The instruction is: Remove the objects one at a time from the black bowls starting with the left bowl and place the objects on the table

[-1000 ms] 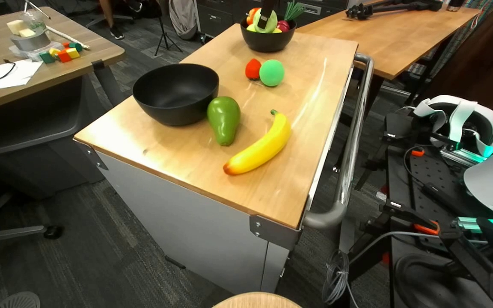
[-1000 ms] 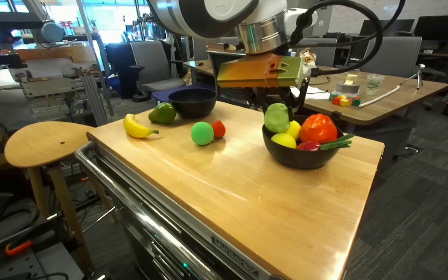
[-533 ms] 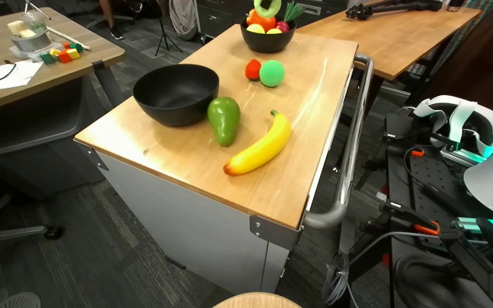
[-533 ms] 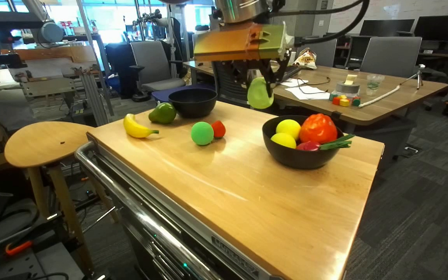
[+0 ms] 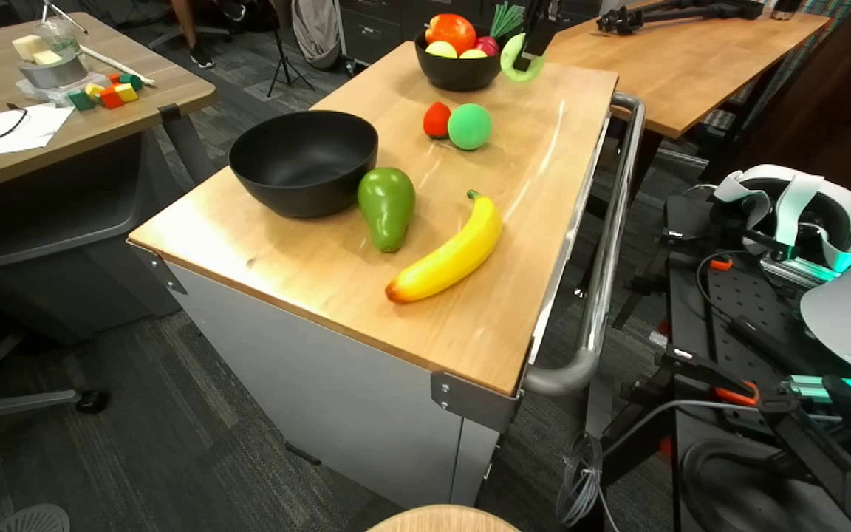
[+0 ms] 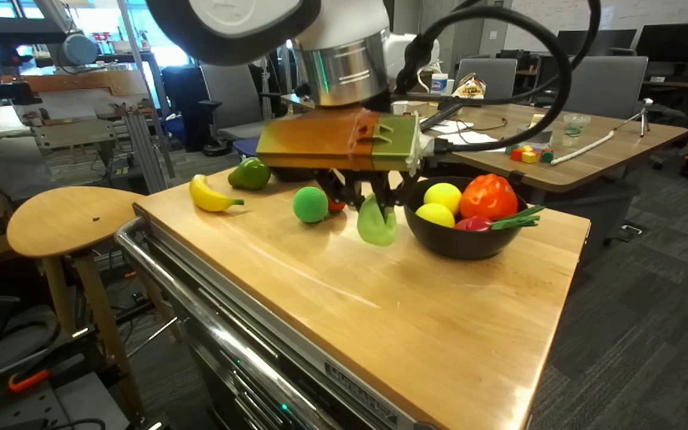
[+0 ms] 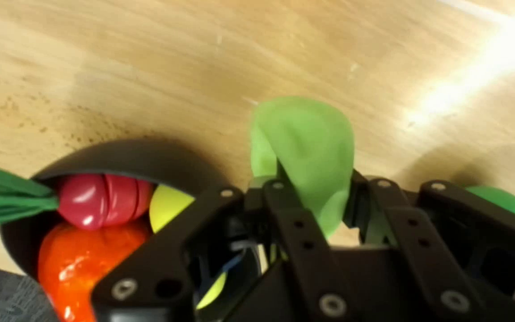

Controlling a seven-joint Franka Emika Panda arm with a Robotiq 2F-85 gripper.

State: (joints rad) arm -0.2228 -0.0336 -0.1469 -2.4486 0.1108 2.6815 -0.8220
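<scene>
The hand [image 6: 374,206] pinched one wall of the pale green ring [image 7: 324,138], one finger seemingly through its hole, its mate outside. Ring hung below the hand, judged above the surface [image 6: 439,310]; the filled black bowl [image 6: 460,242] stood just beside the hand, the green ball [image 6: 310,204] near on its opposite flank. Looked light and matte: probably a hollow toy with slight give, unlikely to slip or crack. Likeliest trouble was swivelling about the pinch. Best hold seemed the wall nearest the palm, square across its thickness.
</scene>
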